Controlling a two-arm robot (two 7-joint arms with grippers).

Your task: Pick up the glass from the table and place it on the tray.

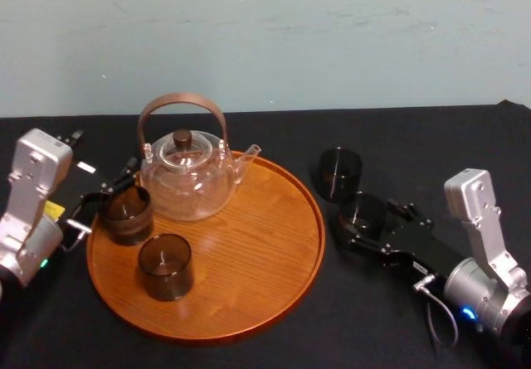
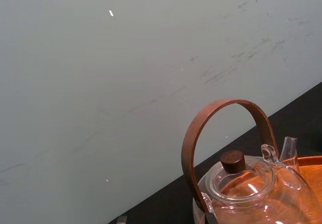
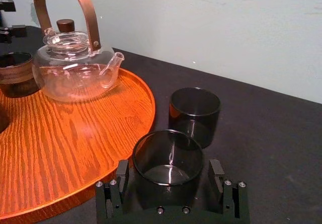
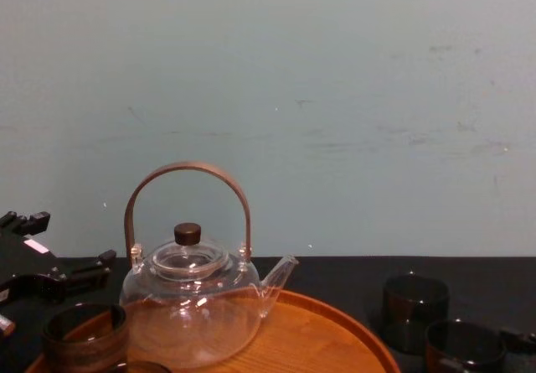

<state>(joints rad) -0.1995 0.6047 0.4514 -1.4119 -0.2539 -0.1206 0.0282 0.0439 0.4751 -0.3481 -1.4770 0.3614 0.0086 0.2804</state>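
Two dark glasses stood on the table [image 1: 398,145] off the tray's [image 1: 274,261] 3 o'clock rim. The near glass [image 1: 363,213] sat between the spread fingers [image 3: 122,172] of the right gripper [image 3: 169,169], with a sliver of gap on each side, so nothing was pinched yet. The far glass [image 3: 194,114] stood just beside it at about its 11 o'clock, close but apart.

The step in hand looked to be the grasp. To do it well, the fingers should close evenly and gently on the wall. The glass should be centred, so that neither pad shoves it toward its neighbour. A straight lift should come first, high enough to clear the raised rim before any sideways travel.

Bare wood around the tray's 4 o'clock seemed the safest landing spot. The teapot [image 1: 189,178] filled 11 o'clock, a third glass [image 1: 127,214] stood at 9 o'clock and a fourth glass [image 1: 166,266] at 7 o'clock. The left gripper [image 1: 104,195] was at the 9 o'clock rim, by the third glass.
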